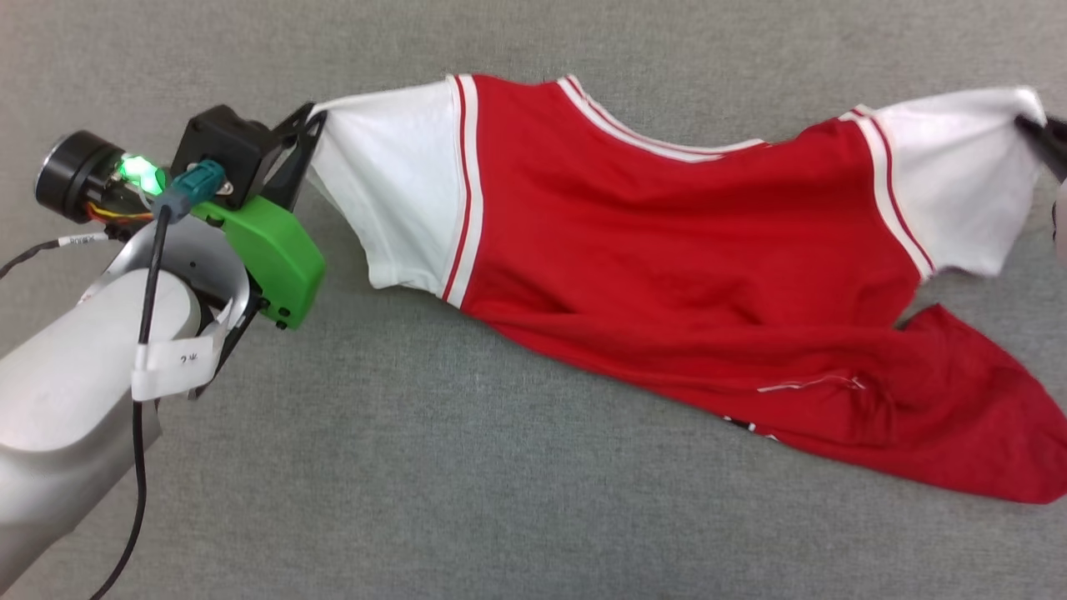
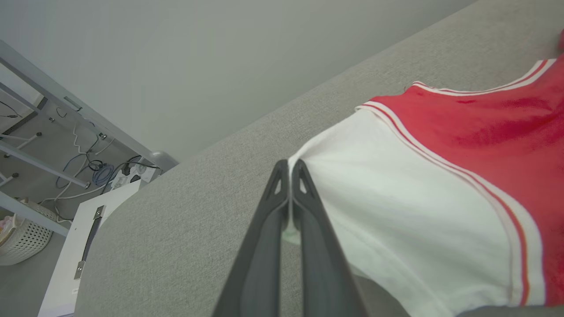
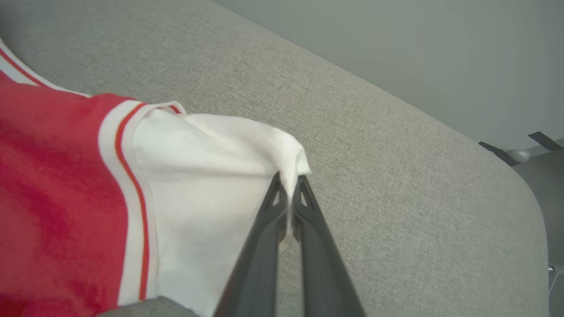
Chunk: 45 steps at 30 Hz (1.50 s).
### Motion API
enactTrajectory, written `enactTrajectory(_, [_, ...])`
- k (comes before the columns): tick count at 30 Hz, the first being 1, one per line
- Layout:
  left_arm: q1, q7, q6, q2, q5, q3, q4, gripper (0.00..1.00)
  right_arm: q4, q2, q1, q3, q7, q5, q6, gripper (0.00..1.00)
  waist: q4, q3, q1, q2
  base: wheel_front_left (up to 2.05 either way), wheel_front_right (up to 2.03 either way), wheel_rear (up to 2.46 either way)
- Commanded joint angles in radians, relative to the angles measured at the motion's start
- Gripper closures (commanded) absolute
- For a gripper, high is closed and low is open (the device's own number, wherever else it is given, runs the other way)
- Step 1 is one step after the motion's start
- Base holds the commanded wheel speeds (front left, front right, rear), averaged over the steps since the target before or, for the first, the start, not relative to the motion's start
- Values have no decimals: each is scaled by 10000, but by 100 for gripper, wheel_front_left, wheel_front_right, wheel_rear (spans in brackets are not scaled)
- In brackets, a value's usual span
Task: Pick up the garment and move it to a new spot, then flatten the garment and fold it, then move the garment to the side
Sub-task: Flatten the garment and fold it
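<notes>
**Item 1: left gripper**. 2 long dark fingers pressed together, with the cuff edge of the garment's white sleeve pinched between the tips. It sits at the garment's far end on the robot's left. A green housing, a black cable and the pale forearm lie behind it, further from the garment.

**Item 2: right gripper**. 2 dark fingers closed to a thin slit, with a bunched corner of the other white sleeve clamped at the tips. It sits at the garment's opposite end, on the robot's right.

**Item 3: garment**. Red T-shirt with 2 white short sleeves and red-and-white stripe trim at both shoulder seams and the collar.
- It is strung out sideways between the 2 grippers, 1 sleeve to each.
- The collar edge faces the top of the head view.
- The red body sags from the sleeves and trails toward the robot's right, with the hem spread low on that side.
- A small black-and-white print peeks out at the lower edge.
- The fabric is creased across the middle.

**Item 4: grey fabric surface**. Lies under and around the whole garment. A shadow shows below the left sleeve, which is raised off the surface near the fingers.

**Item 5: surroundings beyond the surface, past the garment's left end.** Metal frame, loose cables and a white basket.
</notes>
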Motion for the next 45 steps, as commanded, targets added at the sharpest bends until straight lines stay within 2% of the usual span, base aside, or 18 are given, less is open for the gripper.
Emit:
enactTrajectory(1, [88, -148, 124, 1, -71, 106, -21, 100, -47, -82, -106, -158, -337, -131, -6, 100, -236, -812, -1, -1, 0, 0, 0])
enactTrajectory(6, [33, -478, 246, 125, -25, 288, -308, 100, -372, -186, 25, -697, -1129, -397, -6, 100, -430, -1506, -1, -1, 0, 0, 0])
enactTrajectory(13, [-513, -889, 447, 321, 148, 753, -899, 100, -969, -70, 173, -2151, -1765, -925, -6, 100, -654, -2270, -1, -1, 0, 0, 0])
enactTrajectory(17, [-1045, -981, 457, 355, 327, 975, -1064, 100, -1442, 142, 137, -3030, -1762, -1357, -6, 100, -753, -2536, -1, -1, 0, 0, 0])
enactTrajectory(23, [-2049, -933, 288, 112, 495, 1233, -1004, 100, -2168, 421, -24, -4027, -1327, -1975, -6, 100, -823, -2550, -1, -1, 0, 0, 0])
enactTrajectory(27, [-2800, -837, 22, -208, 569, 1313, -734, 100, -2527, 578, -337, -4354, -923, -2235, -6, 100, -854, -2304, -1, -1, 0, 0, 0])
enactTrajectory(33, [-4115, -825, -466, -835, 609, 1503, 108, 100, -2515, 756, -1357, -4271, -390, -2726, -6, 100, -903, -1467, -1, -1, 0, 0, 0])
enactTrajectory(39, [-5850, -839, -998, -1458, 889, 1653, 1510, 100, -1577, 879, -3199, -3787, -256, -3326, -6, 100, -966, -282, -1, -1, 0, 0, 0])
enactTrajectory(45, [-7790, -1001, -1402, -1964, 1253, 1872, 2865, 100, -483, 1079, -5482, -3324, -686, -3799, -6, 100, -1035, 818, -1, -1, 0, 0, 0])
